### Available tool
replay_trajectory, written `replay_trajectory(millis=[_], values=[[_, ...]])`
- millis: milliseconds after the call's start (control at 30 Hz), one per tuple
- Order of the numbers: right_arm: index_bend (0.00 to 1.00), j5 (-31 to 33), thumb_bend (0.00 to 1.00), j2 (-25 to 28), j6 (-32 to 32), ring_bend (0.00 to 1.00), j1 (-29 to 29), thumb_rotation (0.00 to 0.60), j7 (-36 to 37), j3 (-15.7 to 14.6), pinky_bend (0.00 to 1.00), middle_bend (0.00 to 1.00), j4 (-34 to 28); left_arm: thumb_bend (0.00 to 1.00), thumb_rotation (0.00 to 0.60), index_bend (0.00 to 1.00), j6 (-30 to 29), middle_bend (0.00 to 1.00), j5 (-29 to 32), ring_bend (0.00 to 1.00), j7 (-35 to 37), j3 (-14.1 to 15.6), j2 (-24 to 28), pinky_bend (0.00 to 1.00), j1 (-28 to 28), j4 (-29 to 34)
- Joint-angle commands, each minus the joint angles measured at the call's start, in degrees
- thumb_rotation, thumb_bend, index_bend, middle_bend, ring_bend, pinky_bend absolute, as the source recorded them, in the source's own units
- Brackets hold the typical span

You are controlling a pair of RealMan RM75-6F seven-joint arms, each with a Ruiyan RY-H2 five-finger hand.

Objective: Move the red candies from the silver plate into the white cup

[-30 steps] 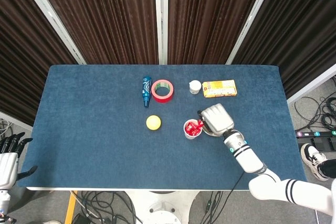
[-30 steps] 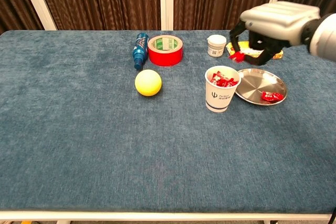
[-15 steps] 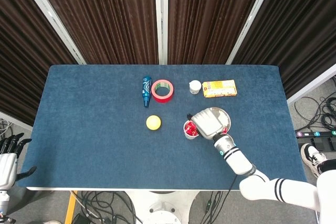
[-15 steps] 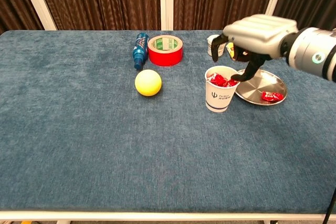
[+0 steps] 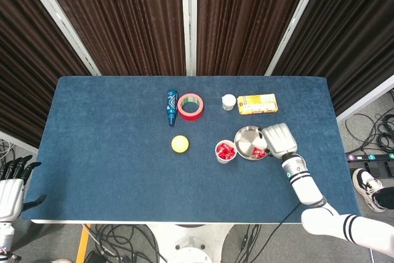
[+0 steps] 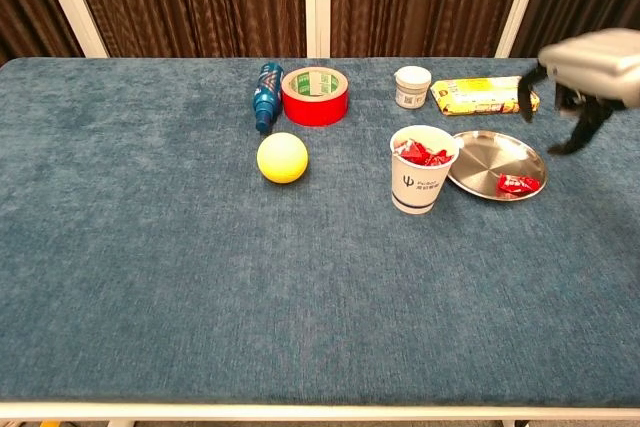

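Head view
- My right hand: held at the right rim of the silver plate, back of hand to the camera; whether it touches the rim cannot be told here.
- My left hand: off the worktop at the lower left edge of the view, fingers apart, holding nothing.
- Red candy on plate: one piece, at the plate's near-right edge, just beside my right hand.
- White cup: just left of the plate, red candies inside.
- Change: half a second ago my right hand was over the cup; it has moved back to the right, past the plate.

Chest view
- My right hand: raised to the right of the plate, clear of it, fingers curved downward and apart, nothing held.
- Plate contents: one red candy near the front right rim.
- Cup: upright, close against the plate's left rim, filled to near the top with red candies.
- Change: the candy pinched a second ago is no longer in my hand.
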State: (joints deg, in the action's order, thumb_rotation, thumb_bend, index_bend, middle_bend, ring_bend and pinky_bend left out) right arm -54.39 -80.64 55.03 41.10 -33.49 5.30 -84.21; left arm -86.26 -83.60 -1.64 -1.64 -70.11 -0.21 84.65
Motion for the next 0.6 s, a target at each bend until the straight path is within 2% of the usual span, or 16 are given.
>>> replay_trajectory(millis=[33, 333, 600], values=[[0.48, 2.3, 0.17, -2.3, -2.3, 1.00, 0.0, 0.600, -1.2, -1.2, 1.00, 1.00, 3.4, 0.00, 0.600, 0.29, 0.0, 0.22, 0.0, 0.12, 0.0, 0.1, 0.1, 0.13, 0.1, 0.0], [0.49, 5.3, 0.19, -5.5, -4.8, 1.00, 1.3, 0.600, -2.9, -1.3, 1.00, 1.00, 7.7, 0.00, 0.600, 0.29, 0.2, 0.22, 0.1, 0.12, -0.2, 0.2, 0.0, 0.13, 0.0, 0.0], [0.50, 6.4, 0.20, -6.1, -4.7, 1.00, 2.5, 0.600, -4.3, -0.6, 1.00, 1.00, 6.9, 0.00, 0.600, 0.29, 0.0, 0.22, 0.1, 0.12, 0.1, 0.2, 0.1, 0.13, 0.1, -0.2]])
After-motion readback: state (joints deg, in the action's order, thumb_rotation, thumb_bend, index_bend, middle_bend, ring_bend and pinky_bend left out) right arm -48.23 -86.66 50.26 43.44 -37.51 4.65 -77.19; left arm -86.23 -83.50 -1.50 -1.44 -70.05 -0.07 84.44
